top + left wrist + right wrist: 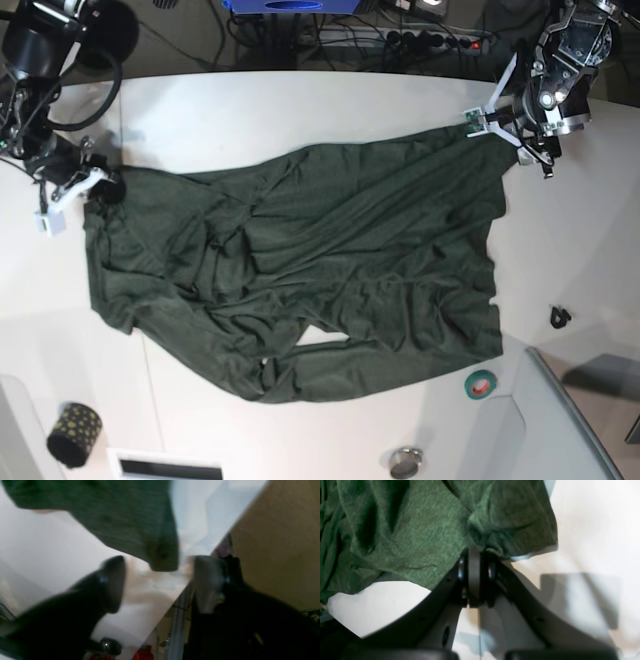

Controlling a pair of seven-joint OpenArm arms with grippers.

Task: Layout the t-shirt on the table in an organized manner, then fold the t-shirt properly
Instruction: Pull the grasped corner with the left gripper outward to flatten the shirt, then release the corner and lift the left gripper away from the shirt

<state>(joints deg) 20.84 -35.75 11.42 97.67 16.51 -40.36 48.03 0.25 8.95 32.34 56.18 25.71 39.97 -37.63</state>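
Note:
The dark green t-shirt [300, 260] lies spread but wrinkled across the white table [300, 110], with folds bunched at its middle and lower left. My right gripper [97, 186] is at the shirt's far left corner. In the right wrist view my right gripper [475, 555] is shut on a fold of the shirt [420, 530]. My left gripper [478, 124] is at the shirt's back right corner. In the blurred left wrist view my left gripper [158, 562] is open, and the shirt's corner [130, 517] hangs between the fingertips [115, 580], apart from them.
A green tape roll [481, 382] and a small black object [560, 317] lie right of the shirt. A dotted black cylinder [75, 433] and a round metal piece [405, 462] sit near the front edge. A grey panel [570, 420] stands at the front right. The table edge [212, 552] runs just by my left gripper.

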